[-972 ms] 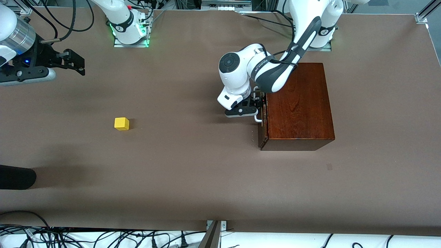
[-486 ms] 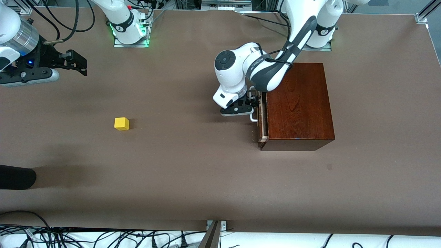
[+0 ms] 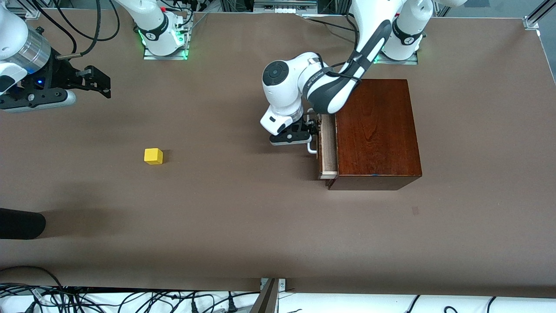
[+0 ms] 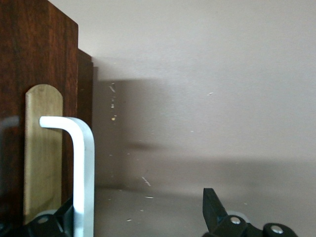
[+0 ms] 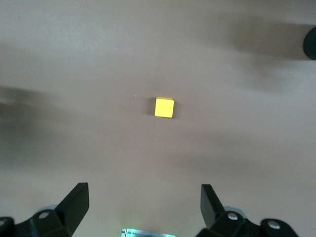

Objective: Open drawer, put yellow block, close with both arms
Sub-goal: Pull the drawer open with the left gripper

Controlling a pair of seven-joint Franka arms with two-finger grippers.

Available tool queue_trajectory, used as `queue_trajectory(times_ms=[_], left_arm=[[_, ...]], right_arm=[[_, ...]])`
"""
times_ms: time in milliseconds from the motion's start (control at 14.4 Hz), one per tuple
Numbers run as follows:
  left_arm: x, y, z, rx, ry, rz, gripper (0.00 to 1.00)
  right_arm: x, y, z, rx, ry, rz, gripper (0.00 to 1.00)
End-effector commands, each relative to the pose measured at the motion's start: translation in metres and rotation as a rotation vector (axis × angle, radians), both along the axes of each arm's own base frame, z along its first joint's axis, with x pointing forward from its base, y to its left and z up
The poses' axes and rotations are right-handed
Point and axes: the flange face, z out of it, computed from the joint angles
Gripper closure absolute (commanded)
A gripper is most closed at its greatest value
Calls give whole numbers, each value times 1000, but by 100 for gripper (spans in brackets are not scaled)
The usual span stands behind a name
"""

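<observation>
The reddish-brown wooden box [image 3: 375, 130] stands toward the left arm's end of the table. Its drawer [image 3: 328, 150] is pulled out a little and shows a pale wood edge. My left gripper [image 3: 313, 128] is at the white handle [image 3: 311, 148]. In the left wrist view it [image 4: 138, 222] is open, and the handle [image 4: 81, 168] lies just inside one finger [image 4: 61, 217] against the dark drawer front [image 4: 49, 59]. The yellow block [image 3: 153, 156] sits alone on the table. My right gripper [image 3: 102, 84] is open and empty, up in the air, and it [image 5: 143, 207] sees the block [image 5: 164, 107] below.
The brown table [image 3: 243, 226] stretches wide between block and box. A dark rounded object [image 3: 21, 223] lies at the table's edge at the right arm's end, nearer to the front camera than the block. Cables run along the near edge.
My left gripper has moved away from the box with the handle, and the drawer has slid out a little. My right gripper has shifted slightly.
</observation>
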Motion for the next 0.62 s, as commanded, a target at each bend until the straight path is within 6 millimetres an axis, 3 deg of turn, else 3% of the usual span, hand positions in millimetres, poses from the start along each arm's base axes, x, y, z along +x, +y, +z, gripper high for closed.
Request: queue_trajectory(times_ms=[0, 555], left_arm=[[-21, -51, 3, -107, 15, 51, 0], [-29, -78, 1, -134, 10, 54, 0]], right_arm=[[4, 0, 6, -20, -25, -5, 0], [4, 1, -4, -25, -1, -3, 0]])
